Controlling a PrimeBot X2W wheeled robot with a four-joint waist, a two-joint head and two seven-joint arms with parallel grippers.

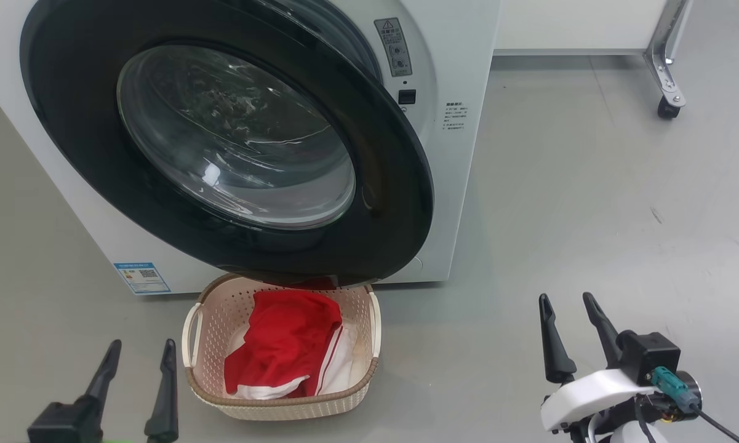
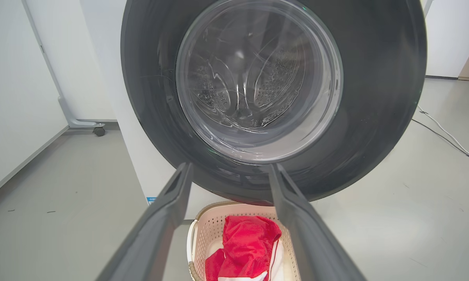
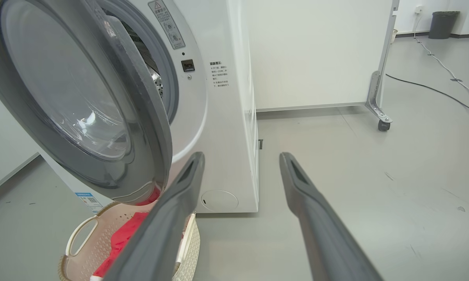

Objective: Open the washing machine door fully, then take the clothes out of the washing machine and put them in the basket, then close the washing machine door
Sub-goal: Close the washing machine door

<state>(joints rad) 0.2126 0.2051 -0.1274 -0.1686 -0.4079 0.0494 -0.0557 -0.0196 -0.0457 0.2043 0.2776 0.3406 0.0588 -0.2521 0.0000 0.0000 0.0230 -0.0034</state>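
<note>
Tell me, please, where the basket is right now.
The basket stands lower centre-left in the head view, in front of the washing machine, its far end under the partly open door, with the red clothes inside.

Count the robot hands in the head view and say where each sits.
2. The left hand sits lower left, just left of the basket; the right hand sits lower right, well clear of it. Both are open and empty.

Bright red clothes (image 1: pixel 283 338) with white panels and thin white stripes; a cream basket (image 1: pixel 216 311), dotted with perforations, rimmed in brown weave; a washing machine door (image 1: pixel 397 184) of glossy black around clear glass; a white washing machine (image 1: pixel 450 178) bearing a blue label (image 1: pixel 141 278); pale grey floor (image 1: pixel 591 215).
</note>
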